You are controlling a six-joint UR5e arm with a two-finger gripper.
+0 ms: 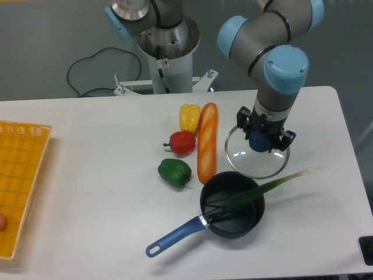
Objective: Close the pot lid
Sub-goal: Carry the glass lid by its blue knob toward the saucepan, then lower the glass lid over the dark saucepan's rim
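Glass with a metal rim, the pot lid (257, 158) hangs tilted just beyond the far right edge of the pot (232, 203). Note that the gripper (260, 142) has its fingers clamped on the lid's blue knob. You will see a green onion stalk (265, 188) lying across the open pot on the bench (87, 192).

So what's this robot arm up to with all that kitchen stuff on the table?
The gripper is clamped on the blue knob of the pot lid, a clear glass one, and holds it just behind the pot. The black pot is uncovered, and a green onion lies in it with its end sticking out over the rim toward the right. A baguette and red, yellow and green peppers lie to the left, untouched.
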